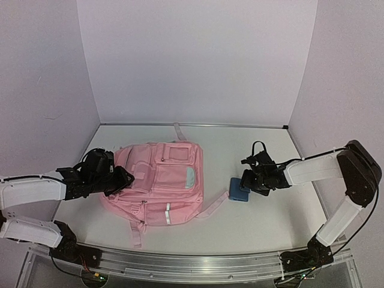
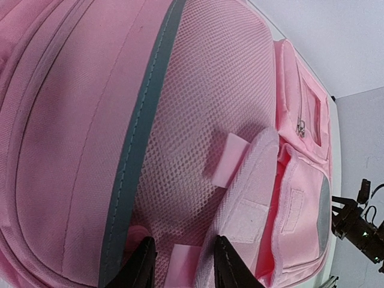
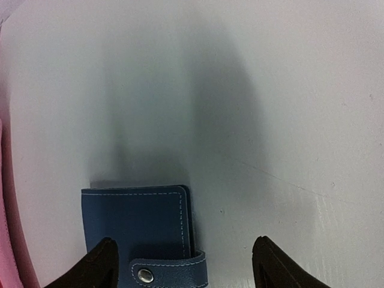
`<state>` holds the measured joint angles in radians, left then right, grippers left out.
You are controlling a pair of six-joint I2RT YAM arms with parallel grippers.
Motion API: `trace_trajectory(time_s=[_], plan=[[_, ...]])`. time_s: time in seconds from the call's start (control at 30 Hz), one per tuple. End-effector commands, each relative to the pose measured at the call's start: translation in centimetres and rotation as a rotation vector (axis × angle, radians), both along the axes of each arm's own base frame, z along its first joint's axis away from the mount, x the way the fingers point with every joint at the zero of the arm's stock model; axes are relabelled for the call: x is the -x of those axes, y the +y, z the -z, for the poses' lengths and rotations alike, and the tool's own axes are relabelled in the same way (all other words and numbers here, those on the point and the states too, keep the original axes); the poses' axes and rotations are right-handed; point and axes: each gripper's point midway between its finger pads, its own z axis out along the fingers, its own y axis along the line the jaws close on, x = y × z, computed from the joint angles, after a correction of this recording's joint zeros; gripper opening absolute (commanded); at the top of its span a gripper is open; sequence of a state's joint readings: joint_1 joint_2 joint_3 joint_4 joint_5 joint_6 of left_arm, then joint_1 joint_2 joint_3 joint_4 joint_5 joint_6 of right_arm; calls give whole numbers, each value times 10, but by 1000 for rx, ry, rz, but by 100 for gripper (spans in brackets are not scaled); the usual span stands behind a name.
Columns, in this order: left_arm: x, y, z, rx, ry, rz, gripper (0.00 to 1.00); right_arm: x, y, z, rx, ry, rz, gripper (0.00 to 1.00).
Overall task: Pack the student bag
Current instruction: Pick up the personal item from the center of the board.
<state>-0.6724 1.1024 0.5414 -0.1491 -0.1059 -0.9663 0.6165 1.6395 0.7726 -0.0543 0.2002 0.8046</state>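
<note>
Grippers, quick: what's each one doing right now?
Left gripper: jaws part-way apart astride student bag fabric; cannot tell if it grips.
Right gripper: open at the blue wallet, holding nothing.

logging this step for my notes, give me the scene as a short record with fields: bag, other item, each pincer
student bag: pink, lying on the table, left of centre, front pockets up
blue wallet: flat on the table, just right of the bag, has a snap strap
left pincer: at the bag's mesh side, fingers slightly apart
right pincer: open wide over the wallet, not gripping it
</note>
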Motion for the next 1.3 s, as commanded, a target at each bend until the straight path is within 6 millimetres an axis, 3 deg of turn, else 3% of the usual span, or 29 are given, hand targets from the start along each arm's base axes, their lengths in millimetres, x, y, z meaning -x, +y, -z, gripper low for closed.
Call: trace_trajectory(time_s=[0.0, 0.1, 0.37, 0.5, 0.7, 0.87, 0.97, 1.1, 1.27], plan=[[16, 25, 25, -102, 83, -24, 35, 5, 5, 6, -22, 37, -29, 67], [19, 28, 26, -111, 96, -23, 37, 5, 11, 9, -30, 50, -56, 60], [17, 23, 3, -122, 85, 43, 46, 5, 13, 24, -10, 82, -67, 57], [14, 20, -20, -140, 62, 80, 50, 3, 15, 28, -9, 87, -68, 46], [5, 11, -75, -140, -37, 145, 56, 1, 15, 19, -53, 59, -36, 18], [-2, -2, -112, -130, -97, 209, 59, -5, 24, -7, -144, -20, -31, 2], [-5, -15, -135, -97, -154, 271, 60, -9, 31, -29, -186, -81, -67, 0], [-11, -41, -158, -71, -231, 402, 63, -12, 40, -70, -228, -191, -151, 0], [-5, -89, -180, 18, -308, 675, 75, -2, 60, -135, -295, -329, -346, 0]])
